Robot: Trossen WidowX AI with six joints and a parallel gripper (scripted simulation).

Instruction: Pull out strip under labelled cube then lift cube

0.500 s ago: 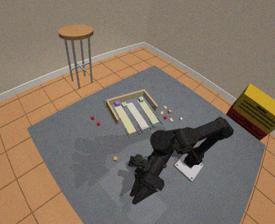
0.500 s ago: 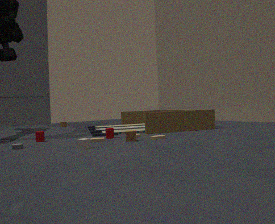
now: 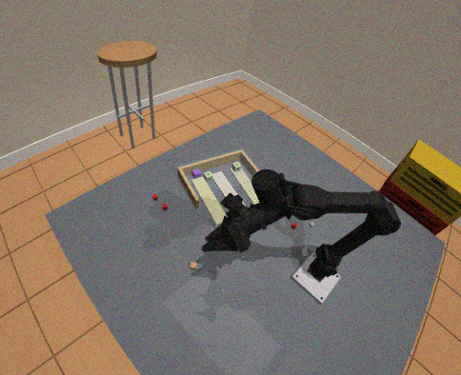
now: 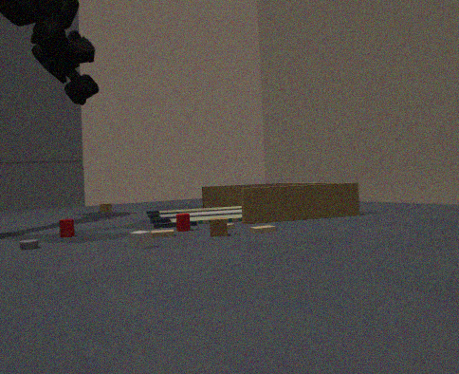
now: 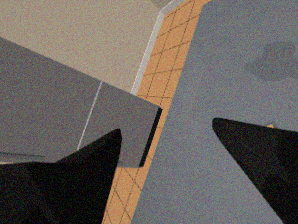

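Note:
My gripper is open and empty, raised above the mat in front of the wooden frame. Inside the frame a pale yellow strip lies at the left, a white strip in the middle and a dotted pale strip at the right. A purple cube is at the yellow strip's back end. A pale green cube with a dark mark is near the white strip's back end. Another marked pale green cube is on the dotted strip's back end. The marks are too blurred to read. The arm hides the strips' front ends.
Two red cubes lie left of the frame. An orange cube lies near the gripper's shadow. Another red cube and a small white piece lie right of the strips. A stool stands behind.

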